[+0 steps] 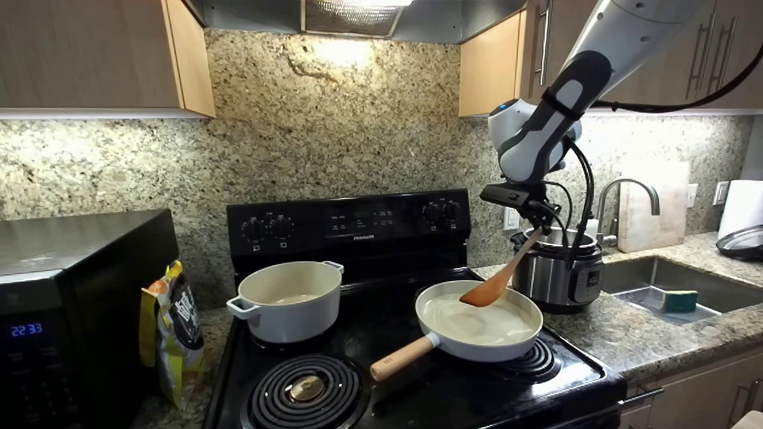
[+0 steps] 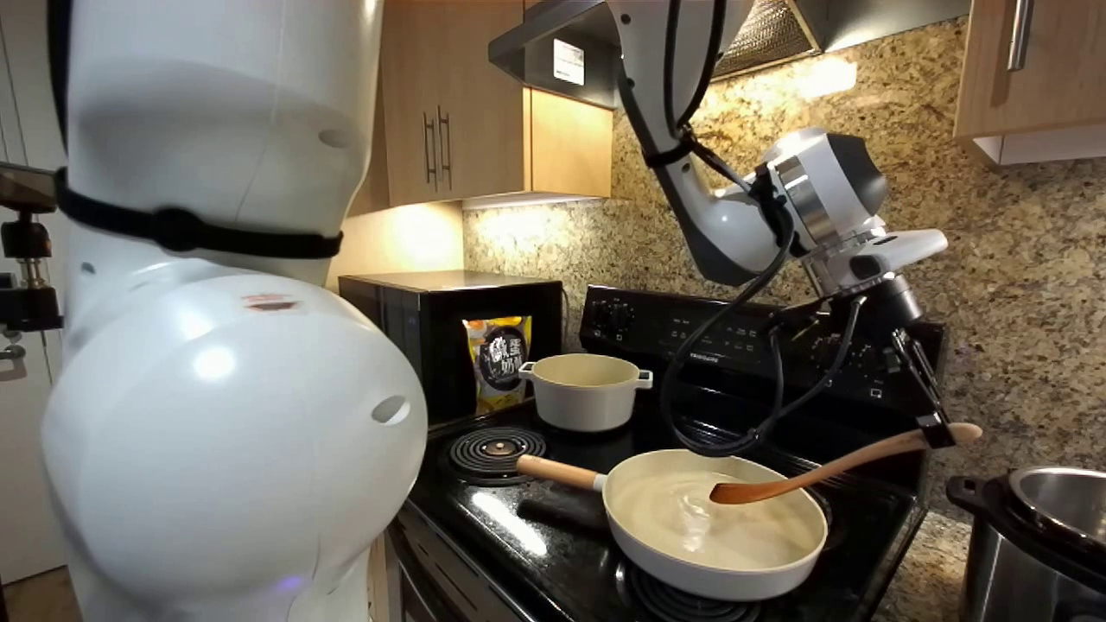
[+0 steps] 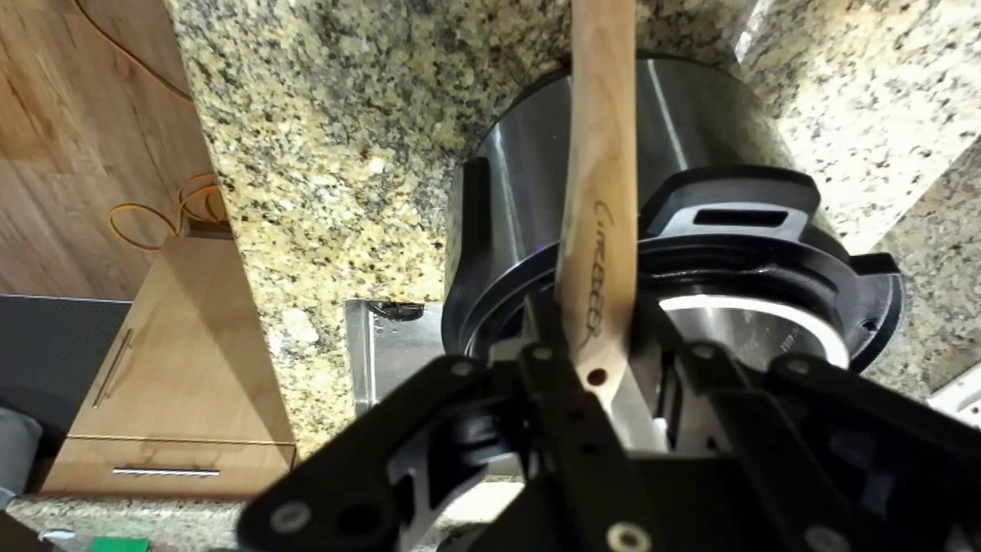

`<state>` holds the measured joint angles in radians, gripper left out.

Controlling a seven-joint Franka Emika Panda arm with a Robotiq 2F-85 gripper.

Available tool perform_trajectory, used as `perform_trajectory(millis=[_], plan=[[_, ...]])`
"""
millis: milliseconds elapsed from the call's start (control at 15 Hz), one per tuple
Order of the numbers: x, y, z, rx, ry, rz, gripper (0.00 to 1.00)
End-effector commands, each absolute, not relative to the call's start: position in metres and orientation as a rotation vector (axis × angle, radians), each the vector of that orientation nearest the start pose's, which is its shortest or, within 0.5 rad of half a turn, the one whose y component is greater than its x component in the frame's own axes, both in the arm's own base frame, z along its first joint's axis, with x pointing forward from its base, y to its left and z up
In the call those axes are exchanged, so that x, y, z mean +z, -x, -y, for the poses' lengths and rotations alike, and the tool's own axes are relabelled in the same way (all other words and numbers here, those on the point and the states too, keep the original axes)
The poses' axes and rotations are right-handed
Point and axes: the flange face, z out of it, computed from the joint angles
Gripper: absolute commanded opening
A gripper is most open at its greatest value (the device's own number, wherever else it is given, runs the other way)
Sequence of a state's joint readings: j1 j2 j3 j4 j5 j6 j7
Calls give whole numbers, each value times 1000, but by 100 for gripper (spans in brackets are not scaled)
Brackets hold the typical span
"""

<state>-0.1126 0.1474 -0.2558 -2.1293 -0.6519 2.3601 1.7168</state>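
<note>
My gripper (image 1: 542, 226) is shut on the handle of a wooden spatula (image 1: 490, 291). In an exterior view the fingers (image 2: 935, 430) grip near the handle's end, and the spatula (image 2: 834, 469) slants down. Its dark reddish blade hangs over the white frying pan (image 2: 691, 577); whether it touches the pan's inside I cannot tell. The pan (image 1: 489, 353) sits on a burner, its wooden handle sticking out. Its inside looks shiny, perhaps wet. In the wrist view the spatula handle (image 3: 604, 192) lies between the fingertips (image 3: 598, 318), with a hole at its end.
A white pot (image 1: 301, 319) stands on the black stove (image 1: 381, 393). A steel pressure cooker (image 1: 539, 280), without a lid, stands beside the stove, below the gripper. A sink (image 1: 715, 280) holds a sponge (image 1: 679, 301). A snack bag (image 2: 501, 363) leans by a microwave (image 2: 449, 324).
</note>
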Motion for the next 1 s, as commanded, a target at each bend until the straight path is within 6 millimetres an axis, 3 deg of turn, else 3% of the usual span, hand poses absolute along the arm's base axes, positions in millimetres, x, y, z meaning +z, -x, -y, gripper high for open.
perform_trajectory(millis=[0,400,933], plan=[[358,-548,199,-661,2416,-2449,11],[348,-567,165,-672,2482,-2382,11],[322,-574,126,-647,2561,-2311,11]])
